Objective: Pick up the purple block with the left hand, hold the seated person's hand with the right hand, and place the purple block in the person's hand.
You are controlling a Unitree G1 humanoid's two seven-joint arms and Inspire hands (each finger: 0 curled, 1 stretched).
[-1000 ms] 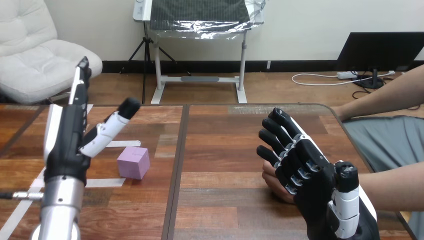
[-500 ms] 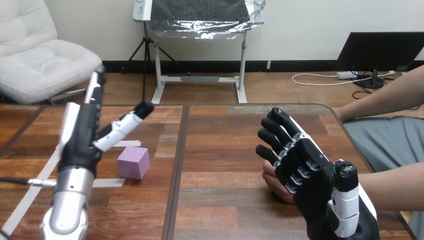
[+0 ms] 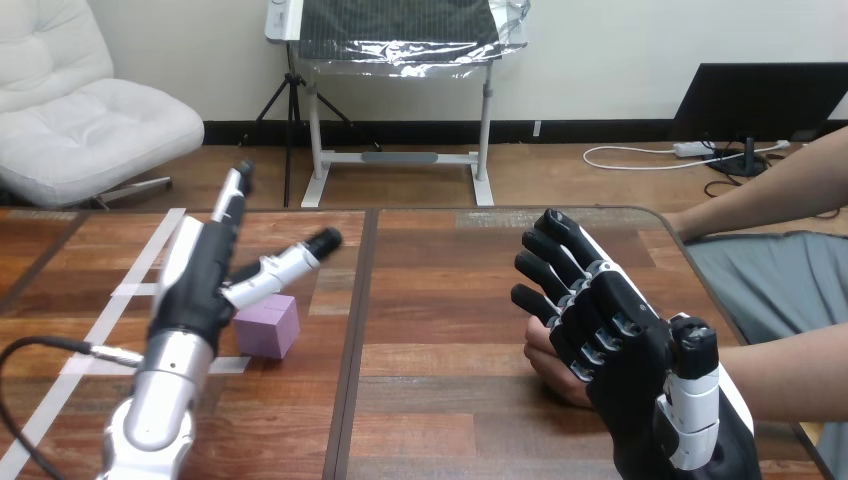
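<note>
Purple block [image 3: 267,326] sits left of table [image 3: 440,300] centre. Left hand [image 3: 200,285] spread wide just above it; right hand [image 3: 610,340], fingers uncurled, over person's hand [image 3: 548,368]. Descend off-centre and you may knock it away.

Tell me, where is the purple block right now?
In the head view, the purple block sits on the wooden table, left of its middle seam, just right of the left robot hand and by a strip of white tape.

Smooth wood, matt block, shiny shells
Brown plank wooden desk [image 3: 450,300] looks smooth, faintly glossy; pale purple cube block [image 3: 268,327] matt; black-and-white plastic right hand [image 3: 620,350] shiny; silver left forearm [image 3: 163,390] metallic.
</note>
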